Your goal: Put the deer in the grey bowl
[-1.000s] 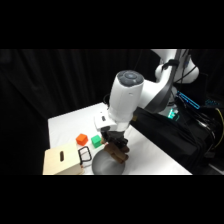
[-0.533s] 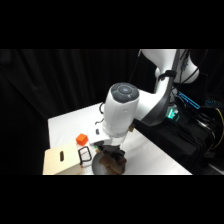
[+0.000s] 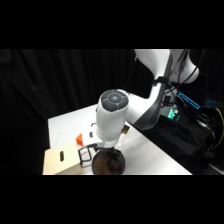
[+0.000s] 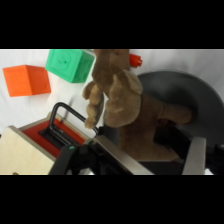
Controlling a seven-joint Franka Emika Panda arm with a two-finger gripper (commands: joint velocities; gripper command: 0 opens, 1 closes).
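White table, black curtain behind; bare surface toward the far corner and along the right edge, where a dark bench of equipment stands alongside.

Arm: white, reaching from upper right, bent low over the table's near edge. Gripper: two metal fingers opened wide around the deer, one at each side of its lower body.

Deer: brown plush, neck and head upright, over the grey bowl, hindquarters down within its rim; whether it touches the bottom cannot be told.

Grey bowl: at the near edge, just beside the wooden box.

Wooden box: tan, red interior, black wire handle.

Loose items beyond the box: orange cube, green cube, set close together.
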